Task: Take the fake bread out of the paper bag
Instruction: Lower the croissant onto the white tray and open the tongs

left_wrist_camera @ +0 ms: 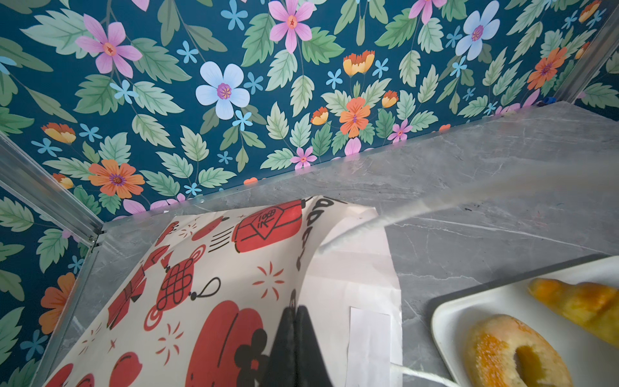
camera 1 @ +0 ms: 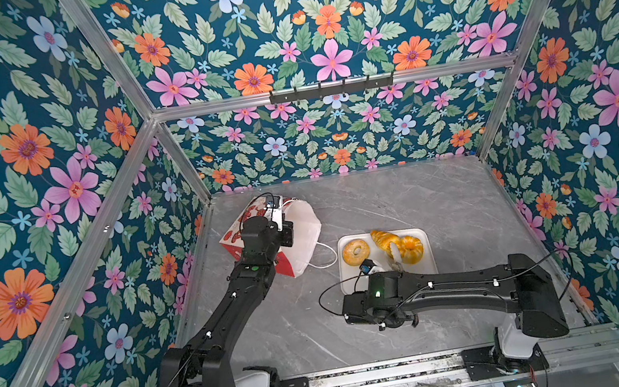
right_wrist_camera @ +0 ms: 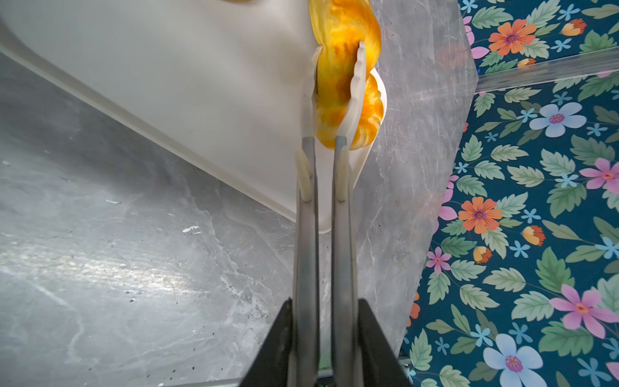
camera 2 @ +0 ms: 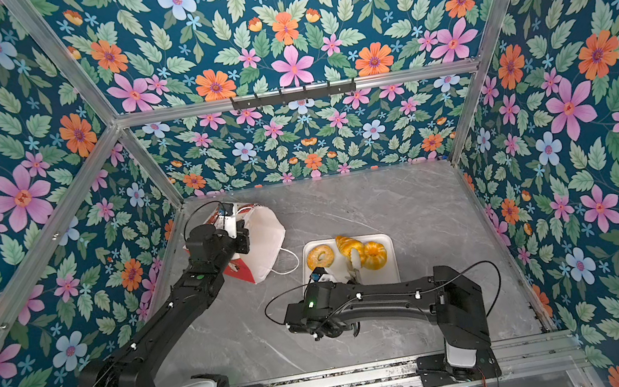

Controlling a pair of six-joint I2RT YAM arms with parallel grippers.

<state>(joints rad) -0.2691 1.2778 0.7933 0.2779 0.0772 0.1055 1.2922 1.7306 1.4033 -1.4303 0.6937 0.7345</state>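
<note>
**Three pastries on the tray, and my grip on the middle one is the weak point**

At the far left of the table [camera 1: 384, 199], my left gripper [left_wrist_camera: 294, 335] is fully closed, pinching the rim of the paper bag [camera 1: 304, 237]. The bag leans over with its white inside turned to the right. I cannot tell whether any fake bread remains inside. That pinch is on thin paper, so a hard pull could tear the rim or let it slide out, and the bag would flop shut.

Its cord handle [camera 1: 336, 257] trails just beside the white tray [camera 1: 426, 264]. Anything swinging across that gap could snag it and drag the bag.

On the tray, from left to right, lie a ring doughnut [camera 1: 347, 254], a croissant [camera 1: 383, 238] and a braided roll [camera 1: 413, 247].

My right gripper [right_wrist_camera: 323, 311] is nearly closed on a pair of tongs [right_wrist_camera: 341, 234], whose white tips squeeze the croissant from both sides. I cannot tell whether the croissant rests on the tray or hangs just above it. It is glossy and rounded, so it could squirt out of the tips. It also sits close to the tray's far edge, and a careless release might send it rolling onto the table.
</note>
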